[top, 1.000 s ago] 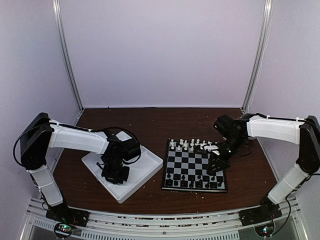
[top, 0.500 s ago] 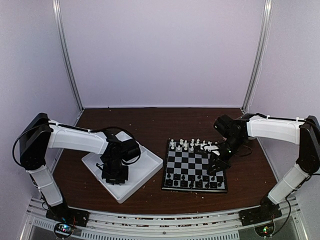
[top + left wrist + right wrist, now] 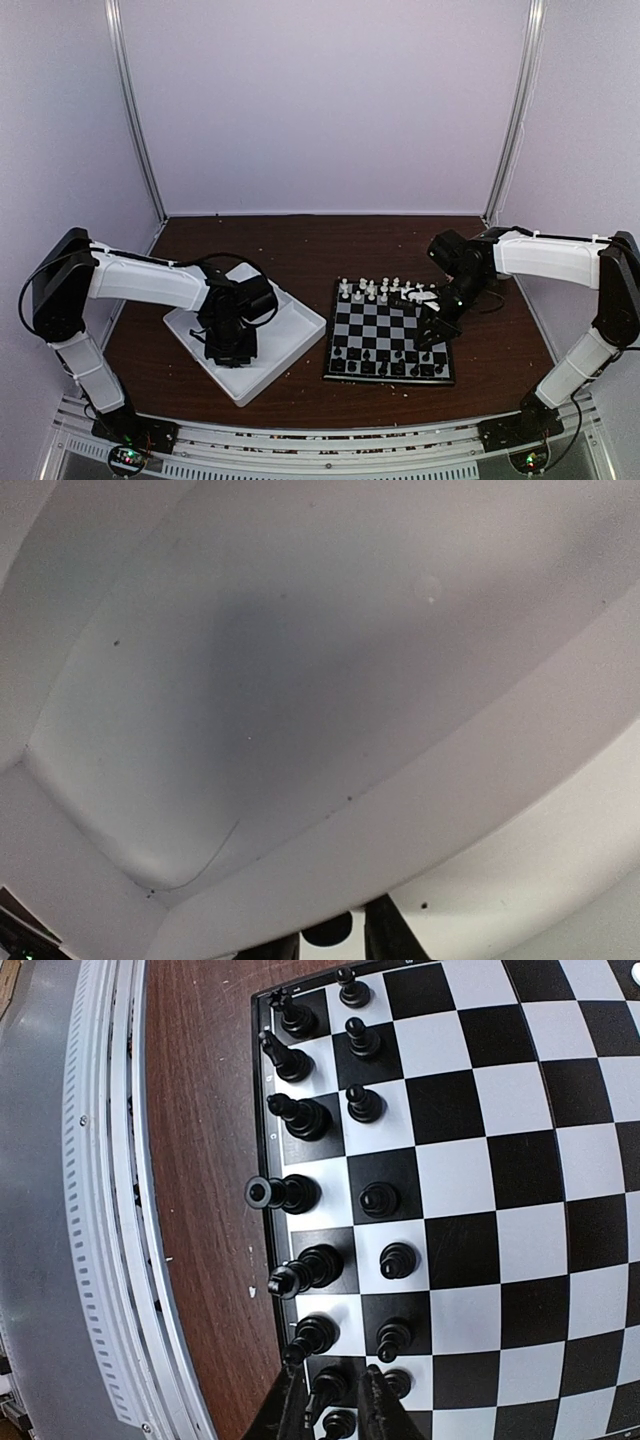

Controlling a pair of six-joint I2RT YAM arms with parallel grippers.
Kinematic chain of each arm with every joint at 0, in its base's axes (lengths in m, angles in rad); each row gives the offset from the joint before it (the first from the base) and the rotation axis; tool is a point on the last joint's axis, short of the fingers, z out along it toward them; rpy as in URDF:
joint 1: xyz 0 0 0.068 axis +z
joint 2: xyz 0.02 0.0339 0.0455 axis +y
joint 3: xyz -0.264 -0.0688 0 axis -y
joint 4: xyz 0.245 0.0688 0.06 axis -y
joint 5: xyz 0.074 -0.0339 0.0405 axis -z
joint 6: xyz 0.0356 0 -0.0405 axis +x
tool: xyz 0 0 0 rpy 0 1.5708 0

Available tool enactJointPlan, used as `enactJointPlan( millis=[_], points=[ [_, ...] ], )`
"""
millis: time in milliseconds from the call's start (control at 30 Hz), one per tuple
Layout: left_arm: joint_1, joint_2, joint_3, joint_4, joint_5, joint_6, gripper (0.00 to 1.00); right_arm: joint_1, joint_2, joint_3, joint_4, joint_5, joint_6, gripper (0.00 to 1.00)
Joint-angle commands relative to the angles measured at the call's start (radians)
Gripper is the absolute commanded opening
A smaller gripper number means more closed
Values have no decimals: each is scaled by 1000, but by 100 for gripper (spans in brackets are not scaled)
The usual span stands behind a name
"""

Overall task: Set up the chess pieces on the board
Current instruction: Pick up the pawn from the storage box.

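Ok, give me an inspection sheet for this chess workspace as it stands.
Surface: dark wooden table, light specks scattered.
Job's things: chessboard; black chess pieces stand in its near two rows, white chess pieces at its far edge.
Clutter: white tray.
Grippers: left gripper down in tray, small dark piece between jaws, grip unclear; right gripper jaws apart over black pieces, holding nothing.
Cables: black cable loops above left gripper.
Surroundings: pale walls, metal corner posts.

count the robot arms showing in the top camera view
2. The left arm reaches from the left over the white tray. The right arm reaches from the right over the chessboard, near its right edge. No others show.
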Motion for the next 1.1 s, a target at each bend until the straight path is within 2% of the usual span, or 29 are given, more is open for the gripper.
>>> enactJointPlan(
  millis=[0,233,367,600,800,933,1000,1067],
  points=[
    [29,63,-11,42,-84,1,22,-7,7,12,-17,-21,-11,21],
    [29,46,-52,26,-74,2,15,-7,9,14,-16,-19,-9,21],
    [27,42,-55,21,-62,53,11,-7,14,17,-18,-24,-8,21],
    [-7,-44,-35,60,-182,254,8,-7,11,66,-14,-57,55,21],
    [-8,-186,-87,219,-216,465,8,-7,-21,151,65,-75,216,24],
    [-12,-282,-144,353,-212,607,9,-4,46,262,111,-162,339,33],
    [-15,-329,-173,423,-206,669,9,-2,93,338,105,-197,384,42],
    [-15,-370,-209,491,-199,711,9,3,135,404,128,-201,445,67]
  ],
)
